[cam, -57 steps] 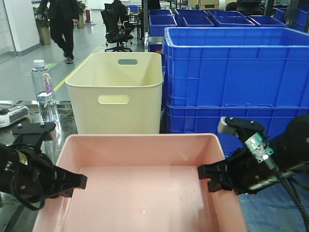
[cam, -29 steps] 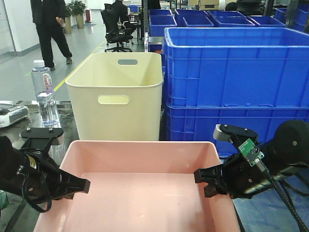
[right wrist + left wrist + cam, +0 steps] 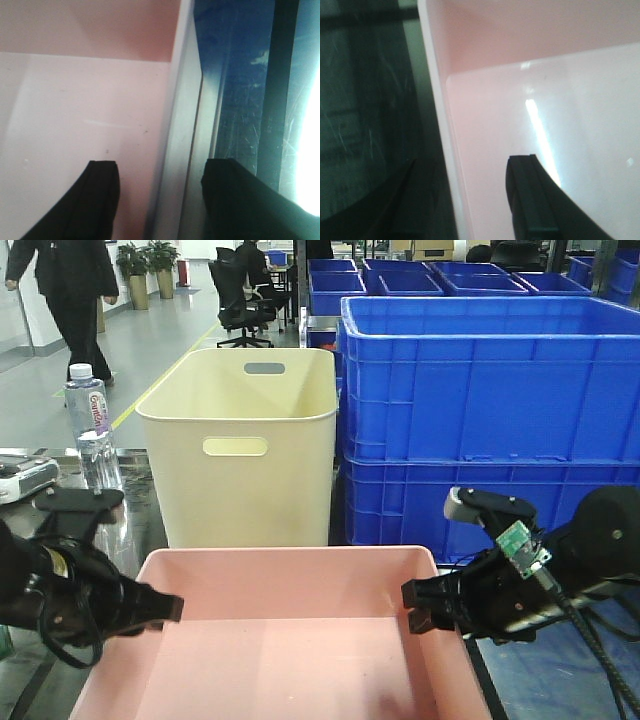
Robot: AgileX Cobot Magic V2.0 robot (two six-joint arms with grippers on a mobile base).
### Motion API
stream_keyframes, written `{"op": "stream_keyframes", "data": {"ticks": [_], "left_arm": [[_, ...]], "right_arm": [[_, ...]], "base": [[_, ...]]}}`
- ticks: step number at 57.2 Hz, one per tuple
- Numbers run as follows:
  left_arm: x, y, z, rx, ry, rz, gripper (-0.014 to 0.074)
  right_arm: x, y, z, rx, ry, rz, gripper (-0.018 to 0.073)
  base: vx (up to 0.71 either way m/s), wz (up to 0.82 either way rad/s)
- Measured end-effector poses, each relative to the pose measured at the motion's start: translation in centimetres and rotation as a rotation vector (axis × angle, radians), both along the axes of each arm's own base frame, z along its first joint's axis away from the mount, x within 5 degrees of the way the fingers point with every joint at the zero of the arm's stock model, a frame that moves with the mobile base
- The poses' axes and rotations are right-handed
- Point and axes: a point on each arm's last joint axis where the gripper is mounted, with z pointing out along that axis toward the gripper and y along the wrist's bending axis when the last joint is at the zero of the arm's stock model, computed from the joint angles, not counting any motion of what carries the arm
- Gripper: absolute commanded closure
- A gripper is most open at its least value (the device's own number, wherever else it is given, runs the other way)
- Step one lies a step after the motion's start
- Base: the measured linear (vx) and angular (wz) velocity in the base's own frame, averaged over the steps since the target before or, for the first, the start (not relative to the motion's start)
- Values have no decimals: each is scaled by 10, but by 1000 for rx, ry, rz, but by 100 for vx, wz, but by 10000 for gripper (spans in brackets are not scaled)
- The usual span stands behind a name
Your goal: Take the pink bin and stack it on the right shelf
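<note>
**Front view: pink bin between open grippers at both side walls**

Front view shows the pink bin (image 3: 290, 640) in the foreground, between my two arms. My left gripper (image 3: 160, 608) sits at the bin's left rim; my right gripper (image 3: 418, 605) sits at its right rim.

Left wrist view: one finger (image 3: 532, 200) lies inside the bin, the other outside, with the wall between them. This claw is open, not clamped.

Right wrist view: same arrangement, inner finger (image 3: 100, 200) over the bin floor, outer finger beyond the rim. This claw is not clamped either.

Behind the bin stands a cream bin (image 3: 240, 440) with handle slots, beside stacked blue crates (image 3: 480, 390). A water bottle (image 3: 88, 420) stands at the left on a dark glossy surface (image 3: 140, 515)
</note>
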Motion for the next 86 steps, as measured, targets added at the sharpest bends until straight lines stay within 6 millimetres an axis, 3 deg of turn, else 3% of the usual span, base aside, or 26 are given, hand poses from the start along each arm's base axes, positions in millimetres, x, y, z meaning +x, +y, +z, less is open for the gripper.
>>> {"op": "stream_keyframes", "data": {"ticks": [12, 18, 29, 31, 60, 69, 77, 86], "left_arm": [[-27, 11, 61, -67, -310, -17, 280], [-47, 19, 90, -80, -451, -41, 374], [-65, 25, 107, -63, -538, -69, 602], [-66, 26, 108, -61, -542, -71, 607], [-64, 25, 104, -51, -520, -75, 606], [-67, 27, 80, -18, -495, -81, 604], [-93, 39, 54, -31, -550, -70, 603], [-138, 71, 19, -38, -681, 29, 602]], "right_arm": [[-24, -8, 53, 28, -222, -9, 336], [-38, -13, 80, 39, -357, -19, 414], [-46, -16, 96, 53, -441, -32, 489], [-46, -16, 96, 53, -441, -32, 496], [-46, -16, 96, 51, -442, -32, 501], [-46, -17, 96, 50, -442, -32, 501], [-46, -17, 96, 50, -442, -32, 501], [-46, -17, 96, 50, -441, -31, 501]], "base": [[0, 0], [0, 0], [0, 0], [0, 0], [0, 0], [0, 0], [0, 0], [0, 0]]}}
